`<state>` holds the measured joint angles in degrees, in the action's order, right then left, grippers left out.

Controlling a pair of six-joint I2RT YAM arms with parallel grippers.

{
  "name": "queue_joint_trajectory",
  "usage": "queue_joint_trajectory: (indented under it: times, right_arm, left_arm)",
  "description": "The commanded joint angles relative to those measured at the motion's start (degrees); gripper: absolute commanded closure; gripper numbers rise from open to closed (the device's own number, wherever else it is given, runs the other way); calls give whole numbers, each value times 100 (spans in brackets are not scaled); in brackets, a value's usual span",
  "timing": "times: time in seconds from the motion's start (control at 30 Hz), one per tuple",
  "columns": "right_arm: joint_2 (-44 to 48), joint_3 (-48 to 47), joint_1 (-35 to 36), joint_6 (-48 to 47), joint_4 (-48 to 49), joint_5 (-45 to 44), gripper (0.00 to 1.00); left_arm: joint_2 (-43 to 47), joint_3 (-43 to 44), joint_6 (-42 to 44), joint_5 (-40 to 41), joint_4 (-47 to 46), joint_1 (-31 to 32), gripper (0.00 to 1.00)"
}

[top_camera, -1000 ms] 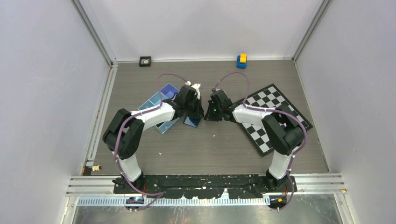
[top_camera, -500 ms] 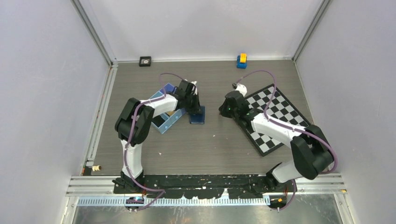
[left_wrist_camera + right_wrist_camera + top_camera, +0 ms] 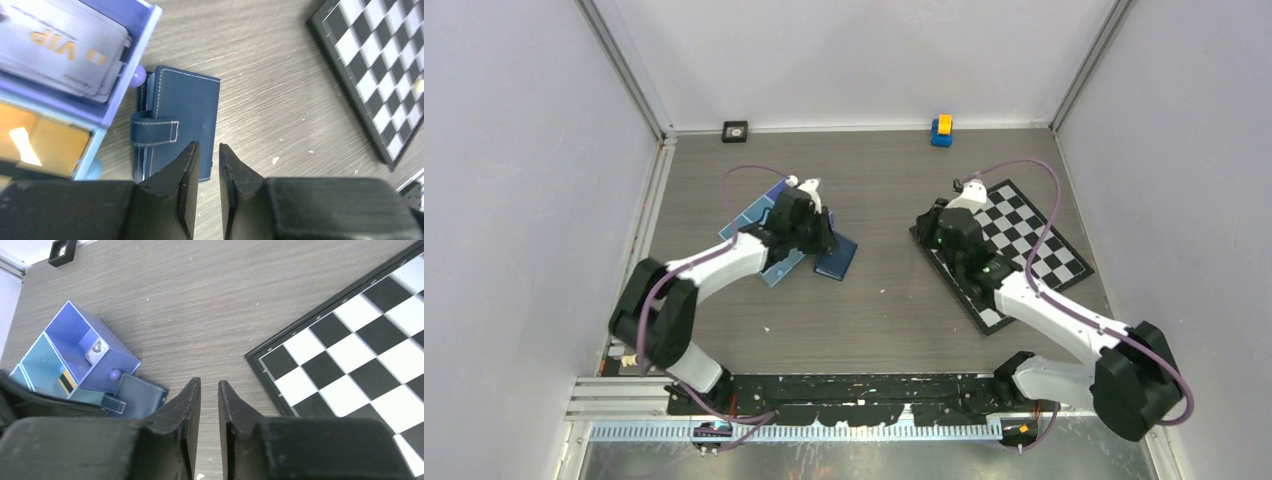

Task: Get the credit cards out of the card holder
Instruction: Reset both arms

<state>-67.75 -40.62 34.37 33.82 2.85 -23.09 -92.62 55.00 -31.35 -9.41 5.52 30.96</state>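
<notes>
The card holder (image 3: 175, 125) is a navy wallet lying closed on the table with its strap across it, its edge against the light-blue tray (image 3: 107, 117). It also shows in the top view (image 3: 837, 257) and the right wrist view (image 3: 141, 396). Silver "VIP" credit cards (image 3: 65, 45) lie in one tray compartment and an orange-gold card (image 3: 47, 145) in another. My left gripper (image 3: 207, 146) hovers by the wallet's far left corner, jaws nearly together and empty; it shows in the top view (image 3: 816, 232). My right gripper (image 3: 209, 382) is empty, jaws nearly together, at the chessboard's left edge, right of the wallet (image 3: 934, 235).
A chessboard (image 3: 1024, 250) lies at the right, under my right arm. The tray (image 3: 759, 232) sits left of the wallet, with a small purple ball (image 3: 138, 76) at its corner. A black square item (image 3: 735, 130) and a yellow-blue toy (image 3: 941, 129) stand by the back wall.
Both grippers have drawn apart from the wallet: the right arm swung right toward the chessboard, the left shifted left. The wallet now lies flat and uncovered.
</notes>
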Motion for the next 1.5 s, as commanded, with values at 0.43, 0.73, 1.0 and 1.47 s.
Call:
queue_joint_trajectory:
  times: [0.43,0.73,1.0,1.47]
  right_arm:
    - [1074,1497,-1470,-2408,2814,-930,25]
    - [-452,2101,-2347,-3158,4327,-734,21]
    - [-1284,2667,-2627,-3083,5796,-512,20]
    - [-2319,2642,-2716,-2991,6642,-514,19]
  left_arm:
    - [3095,-1968,2464,3691,-1820,-45,13]
    - [3243,-2632,2886,4421,-2658,-444,12]
    - [2587,-3201,3109,4571,-3664,-781,11]
    - [1715,-3762,3179,4032,-5246,-1239,13]
